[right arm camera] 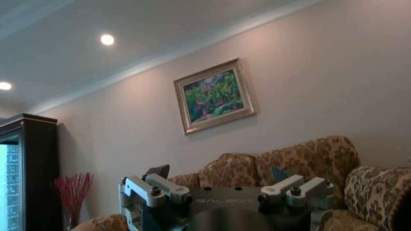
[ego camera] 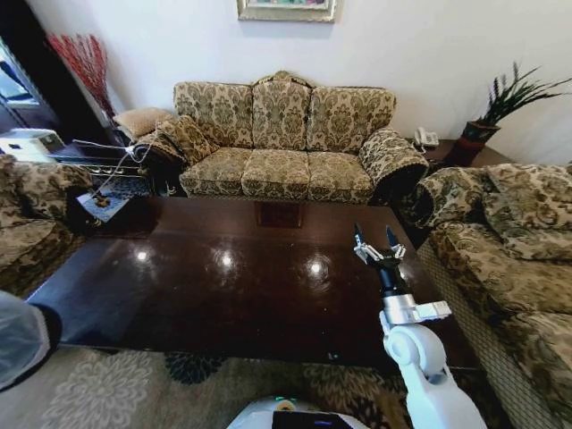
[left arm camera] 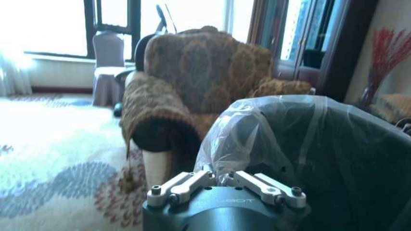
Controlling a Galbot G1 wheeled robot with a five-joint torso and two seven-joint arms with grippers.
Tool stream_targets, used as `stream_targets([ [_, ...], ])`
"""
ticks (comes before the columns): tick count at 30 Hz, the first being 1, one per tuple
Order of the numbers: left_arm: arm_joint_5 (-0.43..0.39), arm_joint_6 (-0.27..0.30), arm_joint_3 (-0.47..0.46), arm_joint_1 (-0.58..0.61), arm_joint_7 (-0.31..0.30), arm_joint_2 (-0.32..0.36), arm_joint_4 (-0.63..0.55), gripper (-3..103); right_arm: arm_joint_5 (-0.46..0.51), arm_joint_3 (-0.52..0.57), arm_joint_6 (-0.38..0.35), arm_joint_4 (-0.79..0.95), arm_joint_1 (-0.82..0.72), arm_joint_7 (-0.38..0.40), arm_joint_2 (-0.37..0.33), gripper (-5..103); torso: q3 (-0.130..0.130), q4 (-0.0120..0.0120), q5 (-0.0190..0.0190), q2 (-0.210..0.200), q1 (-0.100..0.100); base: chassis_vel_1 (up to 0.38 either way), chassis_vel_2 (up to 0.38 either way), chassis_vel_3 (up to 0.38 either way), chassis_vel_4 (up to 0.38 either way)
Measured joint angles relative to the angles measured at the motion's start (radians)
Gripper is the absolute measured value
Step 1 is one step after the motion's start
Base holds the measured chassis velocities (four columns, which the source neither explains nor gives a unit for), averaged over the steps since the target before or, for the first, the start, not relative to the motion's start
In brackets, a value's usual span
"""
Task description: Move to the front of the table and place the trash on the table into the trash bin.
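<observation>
The table (ego camera: 179, 295) spreads dark and glossy across the middle of the head view. The trash is out of view. My right gripper (ego camera: 375, 239) is raised over the table's right part, open, fingers pointing up with nothing between them; in the right wrist view the right gripper (right arm camera: 218, 172) points at the far wall and sofa. The trash bin (ego camera: 18, 335), lined with a whitish bag, sits at the lower left edge of the head view. In the left wrist view the trash bin (left arm camera: 321, 149) is right against my left gripper (left arm camera: 218, 174), whose fingers are drawn together at the bag's rim.
A patterned sofa (ego camera: 286, 143) stands behind the table, with armchairs at the left (ego camera: 27, 214) and right (ego camera: 509, 250). Patterned carpet (ego camera: 116, 393) lies in front of the table. A side table with cables (ego camera: 98, 156) is at the back left, a potted plant (ego camera: 500, 107) at the back right.
</observation>
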Motion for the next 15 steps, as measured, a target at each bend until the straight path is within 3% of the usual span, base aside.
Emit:
stream_targets([
  [7, 0.058, -0.069, 0.091, -0.017, -0.023, -0.002, 0.126, 3, -0.005, -0.002, 0.008, 0.004, -0.014, -0.005, 0.011, 100, 0.000, -0.0002, -0.0002, 0.000, 0.000, 0.156, -0.177, -0.187, 0.180],
  [15, 0.080, -0.108, 0.153, -0.032, -0.018, 0.026, 0.337, 3, -0.005, -0.010, 0.024, 0.001, -0.020, -0.009, 0.013, 100, 0.000, 0.0006, 0.0002, 0.000, -0.001, 0.299, -0.280, -0.276, 0.281],
])
